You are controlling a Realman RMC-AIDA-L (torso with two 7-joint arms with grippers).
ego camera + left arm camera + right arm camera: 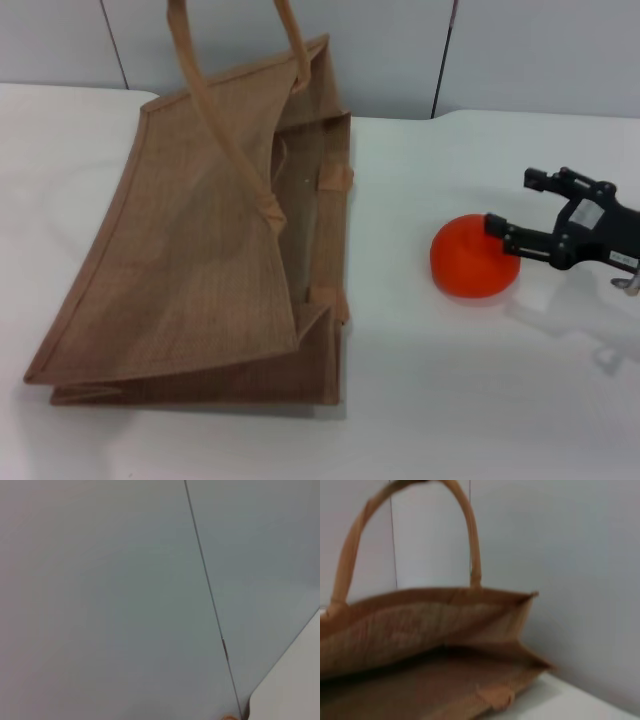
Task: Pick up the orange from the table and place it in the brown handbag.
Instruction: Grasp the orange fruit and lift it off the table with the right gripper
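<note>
A pale grey panelled wall (540, 55) backs the white table (470, 400); the brown handbag (210, 250), coarse jute with rolled loop handles, fills the frame's left, mouth facing right; the orange (470, 258), matte red-orange and slightly flattened, lies centre-right on the table; the right pincer (515, 210) spreads wide, one finger above it, nothing between fruit and bag.

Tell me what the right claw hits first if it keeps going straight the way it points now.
The orange. In the head view the right claw points toward the robot's left, its fingers open, the nearer one already overlapping the fruit's edge. Past the orange lies the brown handbag on the table. Claw height above the table is unclear.
</note>
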